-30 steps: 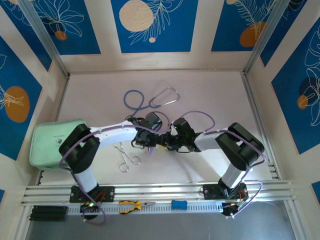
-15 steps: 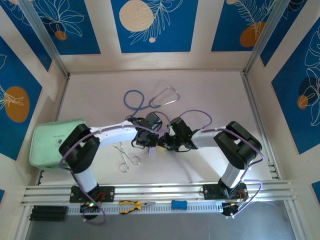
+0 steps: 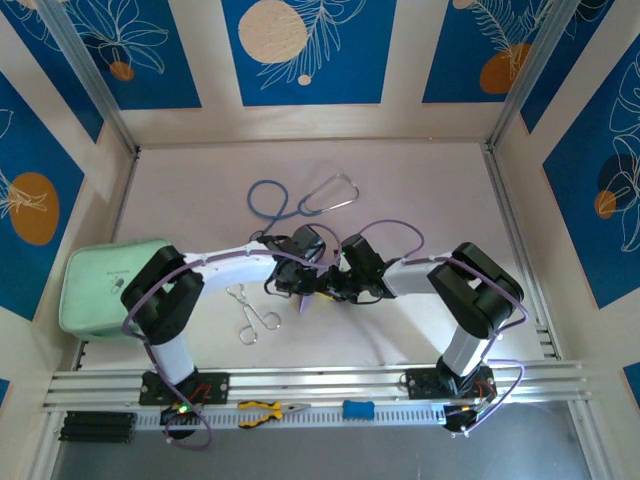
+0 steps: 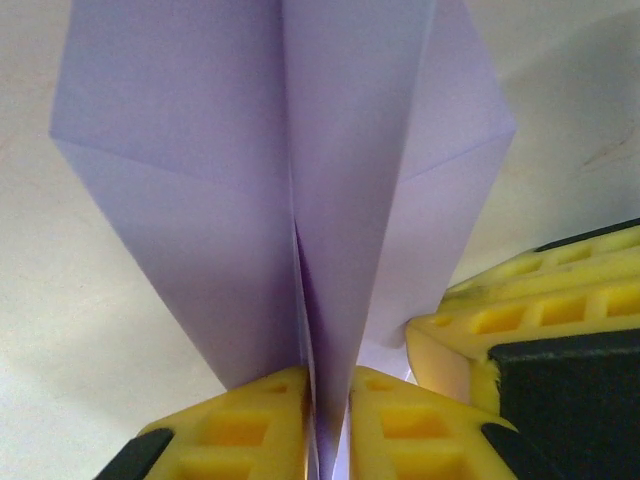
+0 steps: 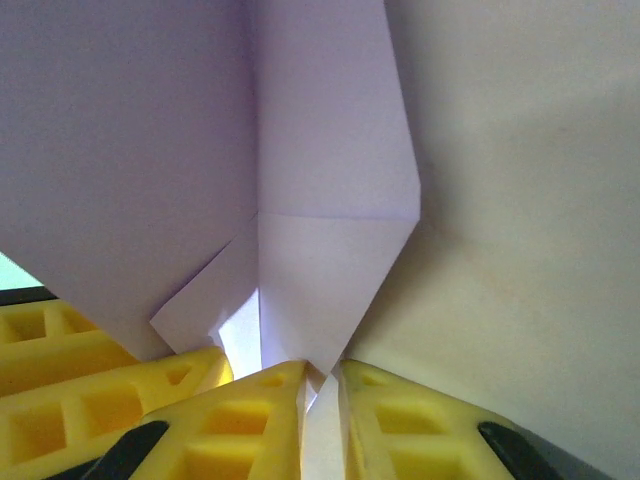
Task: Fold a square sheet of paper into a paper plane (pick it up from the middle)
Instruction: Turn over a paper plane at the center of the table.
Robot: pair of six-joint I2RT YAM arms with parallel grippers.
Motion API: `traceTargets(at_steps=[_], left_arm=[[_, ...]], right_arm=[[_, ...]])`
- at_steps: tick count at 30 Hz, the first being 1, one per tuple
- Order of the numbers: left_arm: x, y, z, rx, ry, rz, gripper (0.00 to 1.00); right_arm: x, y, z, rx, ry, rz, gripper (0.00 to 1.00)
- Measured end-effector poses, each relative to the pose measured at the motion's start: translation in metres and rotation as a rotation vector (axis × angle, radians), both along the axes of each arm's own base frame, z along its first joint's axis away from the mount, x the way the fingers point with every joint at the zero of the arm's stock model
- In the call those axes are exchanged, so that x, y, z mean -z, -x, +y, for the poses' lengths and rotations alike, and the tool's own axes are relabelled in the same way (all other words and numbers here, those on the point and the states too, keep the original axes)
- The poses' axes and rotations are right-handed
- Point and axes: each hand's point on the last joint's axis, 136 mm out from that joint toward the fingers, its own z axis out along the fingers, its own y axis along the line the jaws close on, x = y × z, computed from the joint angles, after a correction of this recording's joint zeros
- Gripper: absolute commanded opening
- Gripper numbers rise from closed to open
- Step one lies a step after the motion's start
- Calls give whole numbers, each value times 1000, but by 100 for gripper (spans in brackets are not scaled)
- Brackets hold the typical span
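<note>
— Where's the paper plane [image 3: 304, 302]?

— On the near side of the stethoscope [image 3: 293, 210], towards the arm bases, between the two end effectors. From above, only its pointed lilac tip shows below them.

— What has the left end effector [image 4: 328, 385] got?

— Its yellow fingers [image 4: 245, 425] are almost together, pinching the plane's centre ridge. In the left wrist view the folded wings spread away on both sides of that crease.

— And the right end effector [image 5: 320, 375]?

— Also nearly closed, nipping a folded edge of the same paper between its fingertips. It meets the left one nose to nose, just nearer than the stethoscope.

— Anything else on the bench [image 3: 430, 190]?

— Metal forceps [image 3: 248, 312] lie nearer than the stethoscope and a little left of it. A mint-green pouch [image 3: 100, 285] sits well to the stethoscope's left, at the bench edge.
</note>
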Motion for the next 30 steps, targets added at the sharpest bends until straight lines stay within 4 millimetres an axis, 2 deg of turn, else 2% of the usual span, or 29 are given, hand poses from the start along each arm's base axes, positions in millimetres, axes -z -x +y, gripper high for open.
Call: traceTargets(at_steps=[30], left_arm=[[8, -1, -1, -1, -8, 8, 18]], right_arm=[[0, -3, -2, 12, -9, 1, 13]])
